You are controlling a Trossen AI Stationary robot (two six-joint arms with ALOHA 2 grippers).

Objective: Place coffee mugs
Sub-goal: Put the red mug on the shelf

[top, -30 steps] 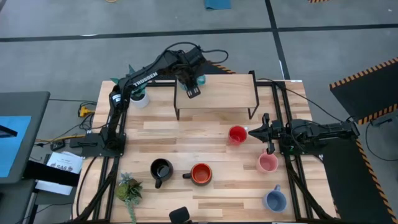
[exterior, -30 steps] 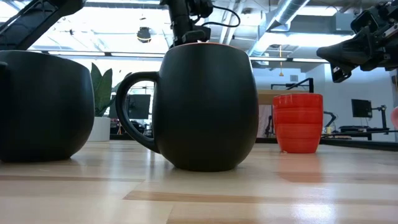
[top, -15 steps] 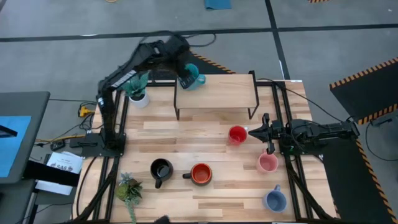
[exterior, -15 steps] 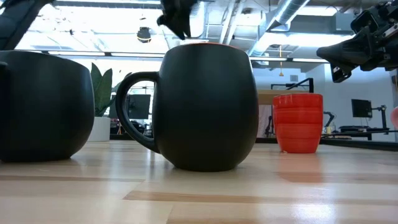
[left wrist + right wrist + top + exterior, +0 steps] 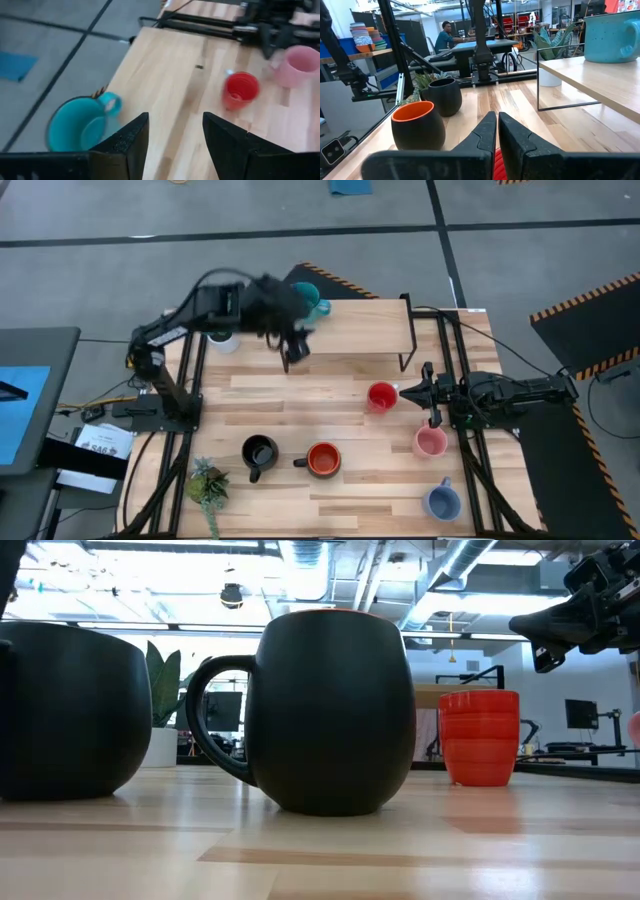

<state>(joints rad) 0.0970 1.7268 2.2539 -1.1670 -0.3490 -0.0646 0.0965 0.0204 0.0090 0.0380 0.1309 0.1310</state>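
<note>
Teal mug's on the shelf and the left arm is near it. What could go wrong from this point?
The teal mug sits at the corner of the raised shelf, close to its edge; a brush from the left tool, open nearby, could tip it off. The right tool is shut beside the red mug and might nudge it when it moves.

Even, bright overhead light; shadows on the pale wooden table soft and short. Left arm's dark two-finger gripper smeared by motion blur; left wrist view soft throughout. Low view: bright ceiling strip lights glare behind the glossy black round mug.
</note>
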